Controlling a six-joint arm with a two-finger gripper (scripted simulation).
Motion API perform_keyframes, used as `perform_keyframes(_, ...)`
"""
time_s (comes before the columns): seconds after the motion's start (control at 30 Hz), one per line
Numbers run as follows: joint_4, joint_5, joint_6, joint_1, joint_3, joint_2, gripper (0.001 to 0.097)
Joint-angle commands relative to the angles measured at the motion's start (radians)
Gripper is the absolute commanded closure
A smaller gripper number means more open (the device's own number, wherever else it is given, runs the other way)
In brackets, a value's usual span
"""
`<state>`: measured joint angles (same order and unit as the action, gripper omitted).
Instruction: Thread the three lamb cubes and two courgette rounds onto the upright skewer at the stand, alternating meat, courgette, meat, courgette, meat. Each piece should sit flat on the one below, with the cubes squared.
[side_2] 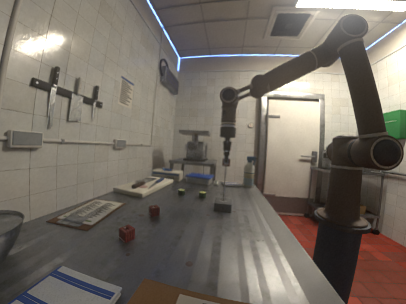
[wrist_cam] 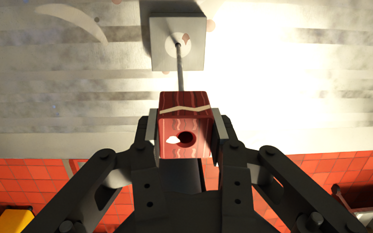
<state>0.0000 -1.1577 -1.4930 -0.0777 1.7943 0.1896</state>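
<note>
A lamb cube [wrist_cam: 184, 125] hangs right above the thin upright skewer [side_2: 224, 182], which rises from a grey square stand [side_2: 223, 205] on the steel counter. The cube is gripped by its sides in my gripper [wrist_cam: 185, 129], its bored hole facing the wrist camera. Two more red lamb cubes [side_2: 127, 232] [side_2: 154, 210] lie on the counter to the left of the stand, and two green courgette rounds [side_2: 181, 191] [side_2: 202, 194] lie flat farther back. The skewer carries nothing below the held cube.
The counter's right edge runs close to the stand, with red floor tiles below. A cutting board with a knife [side_2: 143, 186] lies at back left, a spray bottle [side_2: 248, 172] behind the stand, and a blue-striped white cloth and metal bowl [side_2: 7, 230] at front left.
</note>
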Motion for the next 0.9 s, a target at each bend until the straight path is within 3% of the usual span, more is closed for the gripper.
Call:
perform_keyframes(0.0, 0.000, 0.000, 0.000, 0.000, -0.002, -0.001, 0.0901)
perform_keyframes(0.33, 0.000, 0.000, 0.000, 0.000, -0.002, -0.001, 0.0901)
perform_keyframes(0.87, 0.000, 0.000, 0.000, 0.000, -0.001, -0.001, 0.0586)
